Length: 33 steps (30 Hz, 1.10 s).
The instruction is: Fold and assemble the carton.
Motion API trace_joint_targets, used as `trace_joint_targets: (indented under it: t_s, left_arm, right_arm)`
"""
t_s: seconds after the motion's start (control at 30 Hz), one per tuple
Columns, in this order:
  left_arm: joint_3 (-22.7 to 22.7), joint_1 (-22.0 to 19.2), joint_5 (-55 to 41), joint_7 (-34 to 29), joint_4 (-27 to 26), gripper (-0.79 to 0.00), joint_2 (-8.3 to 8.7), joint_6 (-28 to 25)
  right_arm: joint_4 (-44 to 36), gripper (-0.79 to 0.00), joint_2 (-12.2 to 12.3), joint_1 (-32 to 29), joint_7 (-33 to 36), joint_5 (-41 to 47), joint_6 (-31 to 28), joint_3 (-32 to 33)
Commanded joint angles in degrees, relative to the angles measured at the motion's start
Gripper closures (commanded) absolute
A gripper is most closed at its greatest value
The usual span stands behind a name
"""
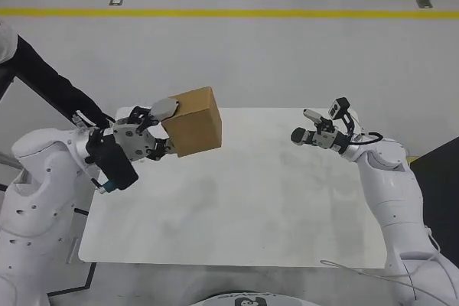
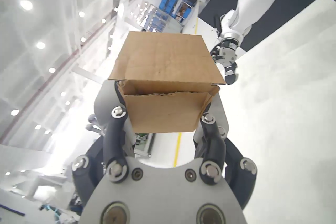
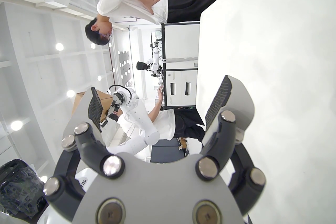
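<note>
The brown carton (image 1: 195, 121) is squared up into a box and held off the table (image 1: 237, 214), over its far left corner. The end facing the wrist shows a ragged flap edge with a gap, not quite closed as far as I can tell. The left gripper (image 1: 162, 128) clamps it, one finger on each side wall. A broad stretch of white tabletop lies to its right. Over the far right corner the right gripper (image 1: 304, 126) hangs spread wide, gripping nothing.
</note>
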Motion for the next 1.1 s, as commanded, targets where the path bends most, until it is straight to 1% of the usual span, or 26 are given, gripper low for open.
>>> trace_joint_targets:
  t_s: [0.0,0.07,0.13,0.4,0.47,0.53,0.57,0.6,0.7,0.8,0.87,0.97,1.07]
  left_arm:
    - [1.19,-1.63,-3.52,-1.43,0.19,0.000,0.07,-4.91]
    - [2.09,-1.59,-9.63,-3.17,3.28,0.000,-0.30,-5.50]
    - [3.33,-1.62,-13.06,-8.02,4.03,0.000,-0.50,-7.68]
    - [3.33,-1.62,-13.06,-8.02,4.03,0.000,-0.50,-7.68]
    - [4.74,-1.20,-12.49,-10.20,3.72,0.000,-0.43,-9.56]
    - [7.42,-0.66,-14.35,-11.34,5.63,0.000,-0.35,-10.30]
    - [8.40,-1.22,-14.67,-11.84,5.74,0.000,-0.30,-10.30]
    - [10.35,-0.94,-16.81,-10.86,7.10,0.000,-0.34,-10.30]
    - [14.74,-2.16,-19.85,-9.02,11.40,0.000,-0.48,-10.30]
    - [19.75,-3.81,-19.94,-6.79,16.42,0.000,-0.67,-10.30]
    - [22.32,-5.25,-17.91,-6.29,19.39,0.000,-0.81,-10.30]
    - [25.81,-7.08,-16.64,-4.51,23.08,0.000,-1.21,-10.30]
    - [28.31,-8.76,-16.01,-3.52,25.64,0.000,-1.73,-10.15]
  right_arm:
    - [0.00,-0.785,0.00,0.00,0.00,0.00,0.00,0.00]
    - [0.00,-0.785,0.00,0.00,0.00,0.00,0.00,0.00]
    - [0.00,-0.785,0.00,0.00,0.00,0.00,0.00,0.00]
    - [0.00,-0.785,0.00,0.00,0.00,0.00,0.00,0.00]
    - [0.00,-0.785,0.00,0.00,0.00,0.00,0.00,0.00]
    - [0.00,-0.785,0.00,0.00,0.00,0.00,0.00,0.00]
    - [0.00,-0.785,0.00,0.00,0.00,0.00,0.00,0.00]
    - [0.00,-0.785,0.00,0.00,0.00,0.00,0.00,0.00]
    - [0.00,-0.785,0.00,0.00,0.00,0.00,0.00,0.00]
    - [0.00,-0.785,0.00,0.00,0.00,0.00,0.00,0.00]
    - [0.00,-0.785,0.00,0.00,0.00,0.00,0.00,0.00]
    - [0.00,-0.785,0.00,0.00,0.00,0.00,0.00,0.00]
    - [0.00,-0.785,0.00,0.00,0.00,0.00,0.00,0.00]
